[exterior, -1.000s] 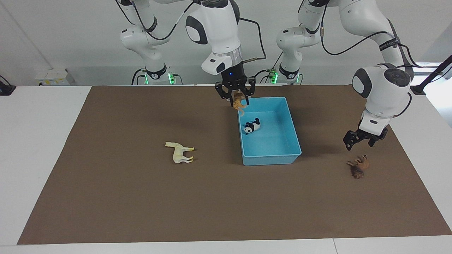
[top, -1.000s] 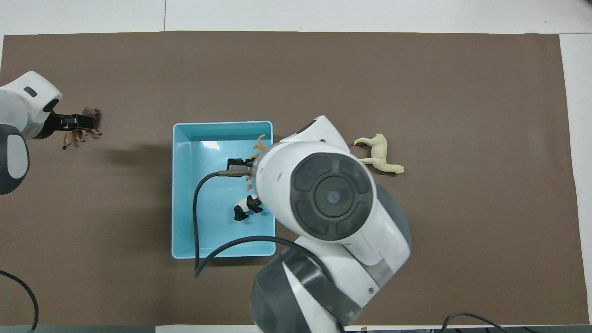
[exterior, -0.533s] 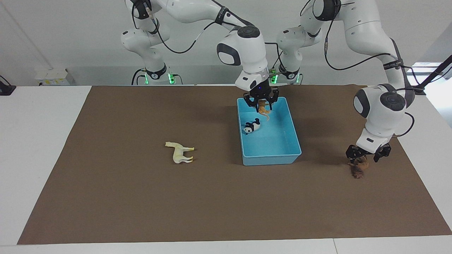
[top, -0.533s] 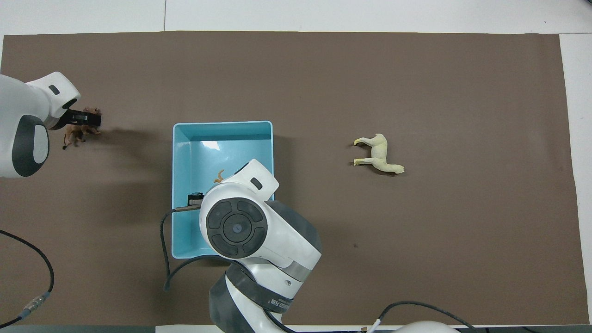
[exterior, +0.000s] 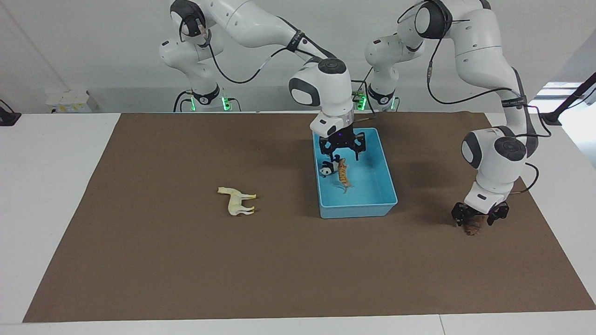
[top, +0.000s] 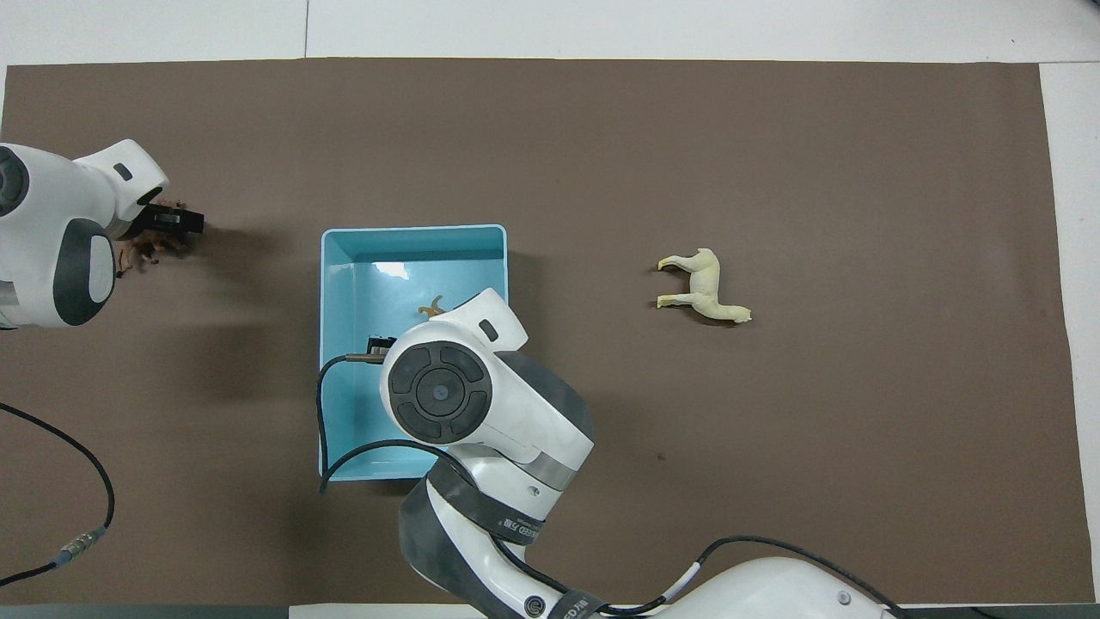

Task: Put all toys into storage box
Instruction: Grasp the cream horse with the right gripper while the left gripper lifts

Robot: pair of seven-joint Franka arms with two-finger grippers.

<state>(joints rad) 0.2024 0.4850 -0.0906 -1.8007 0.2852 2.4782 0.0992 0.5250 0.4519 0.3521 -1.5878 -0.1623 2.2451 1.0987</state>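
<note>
Since the earlier frame the tiger (exterior: 343,174) has left the right hand (exterior: 343,148) and now lies on the floor of the storage box (exterior: 386,184), directly under that hand and touching the panda (exterior: 327,168). The right hand hangs over the box with its fingers spread apart and nothing between them. In the overhead view the right arm's wrist covers most of this; only the tiger's tail end (top: 432,308) shows past it.

The left hand (exterior: 477,217) has come down over the same second, from above the brown mat (exterior: 186,260) to the lion (exterior: 472,227) at the left arm's end of the desk (exterior: 51,186). Its fingers stand apart on either side of the lion, down at the mat, and have not yet closed on it. From above, the lion (top: 146,249) shows partly under this hand (top: 176,222).

The horse (exterior: 237,200) lies on its side on the mat, well apart from both hands, toward the right arm's end of the desk from the box.
</note>
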